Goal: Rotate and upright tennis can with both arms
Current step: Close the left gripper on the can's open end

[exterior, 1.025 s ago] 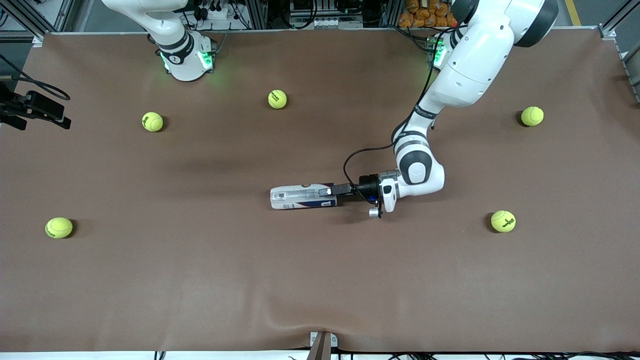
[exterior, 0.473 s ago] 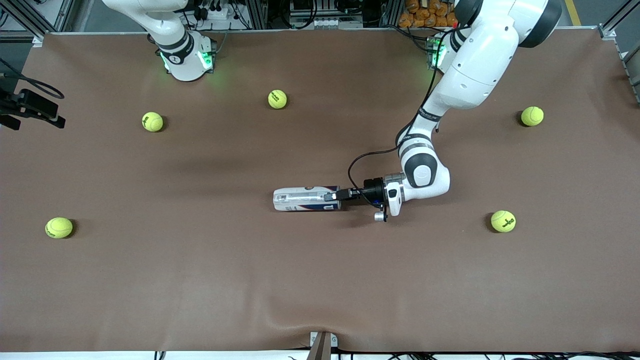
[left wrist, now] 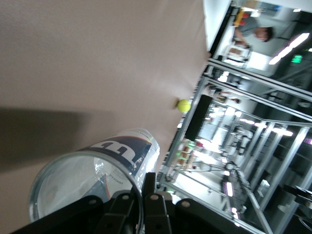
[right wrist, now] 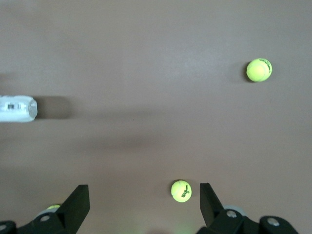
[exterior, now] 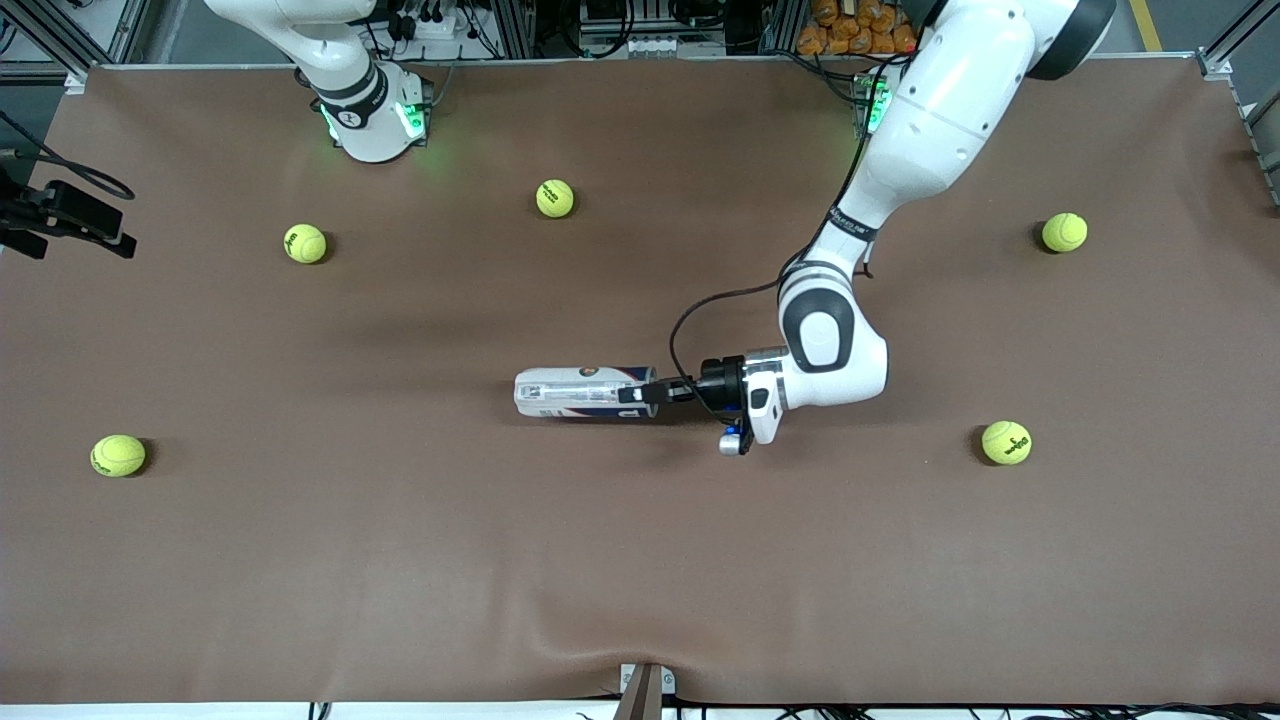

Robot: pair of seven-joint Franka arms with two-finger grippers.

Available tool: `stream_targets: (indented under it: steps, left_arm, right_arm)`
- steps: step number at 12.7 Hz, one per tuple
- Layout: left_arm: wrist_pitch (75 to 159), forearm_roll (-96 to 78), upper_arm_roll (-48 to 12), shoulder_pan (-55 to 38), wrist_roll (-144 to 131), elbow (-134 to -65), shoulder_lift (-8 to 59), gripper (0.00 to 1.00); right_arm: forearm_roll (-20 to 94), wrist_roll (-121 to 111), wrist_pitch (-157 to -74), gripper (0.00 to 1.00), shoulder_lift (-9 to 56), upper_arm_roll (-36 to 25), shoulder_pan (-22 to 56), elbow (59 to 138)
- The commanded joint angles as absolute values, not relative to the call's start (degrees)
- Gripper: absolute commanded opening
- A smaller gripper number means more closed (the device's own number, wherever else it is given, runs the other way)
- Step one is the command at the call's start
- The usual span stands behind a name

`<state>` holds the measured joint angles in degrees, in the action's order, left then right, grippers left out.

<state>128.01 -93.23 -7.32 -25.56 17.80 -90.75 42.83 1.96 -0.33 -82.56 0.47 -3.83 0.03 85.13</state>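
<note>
The tennis can is held on its side in the air over the middle of the brown table, white and dark blue label up. Its open silvery rim faces the left arm's end. My left gripper is raised over the table at that end. It is shut on the rim, one finger inside the can and one outside, as the left wrist view shows over the clear can. My right gripper is open and empty, high over the right arm's end of the table. The can's closed end shows in its view.
Several yellow-green tennis balls lie scattered: one and another near the right arm's base, one at the right arm's end, two at the left arm's end. A dark shape hangs at the table's edge.
The left gripper has lifted the can and carried it a little toward the right arm's end of the table, and the can's label has turned. The balls have not moved.
</note>
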Motion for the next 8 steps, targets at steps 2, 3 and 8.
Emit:
stream_targets:
  steps: [2, 3, 8]
  left_arm:
    - [130.1, -78.9, -6.6, -27.5, 0.4, -86.8, 39.7, 0.0]
    - [130.3, -74.6, -6.6, -27.7, -4.0, -85.9, 39.2, 0.0]
    - [130.8, -43.9, -6.7, -32.0, -36.9, -78.3, 38.7, 0.0]
  right_arm:
    - [1.1, 2.9, -82.3, 1.0, 0.4, -3.0, -0.4, 84.3]
    - [1.0, 2.9, -82.4, 1.0, 0.5, -3.0, -0.4, 84.0]
    - [0.2, 3.1, -82.4, 1.0, 0.5, -3.3, -0.4, 82.3]
